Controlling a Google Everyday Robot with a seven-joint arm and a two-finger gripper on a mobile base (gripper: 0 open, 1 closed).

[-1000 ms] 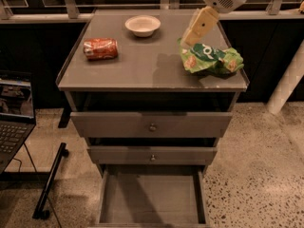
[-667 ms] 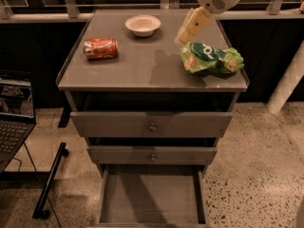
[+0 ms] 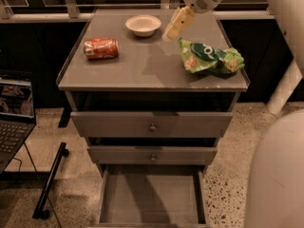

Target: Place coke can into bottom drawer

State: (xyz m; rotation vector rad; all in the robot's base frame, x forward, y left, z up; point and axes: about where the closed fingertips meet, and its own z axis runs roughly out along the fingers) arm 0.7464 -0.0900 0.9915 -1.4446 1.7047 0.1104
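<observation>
Claw [image 3: 175, 26] shifted left; open or closed, can't tell. Coke can [image 3: 100, 48] lies untouched on tabletop [image 3: 142, 68], well left of claw. Bottom drawer [image 3: 151, 198] already open, far below claw. Grasp and placement still pending.

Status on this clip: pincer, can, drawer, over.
Pincer over cabinet top, between bowl and green snack bag. Coke can on its side, top's left, ungripped. Bottom drawer open. Bowl near path to can.

Glossy metal coke can [image 3: 100, 49] and crinkly snack bag [image 3: 211, 58] (plastic) lie on the matt cabinet top [image 3: 142, 72], smooth jaws above.
</observation>
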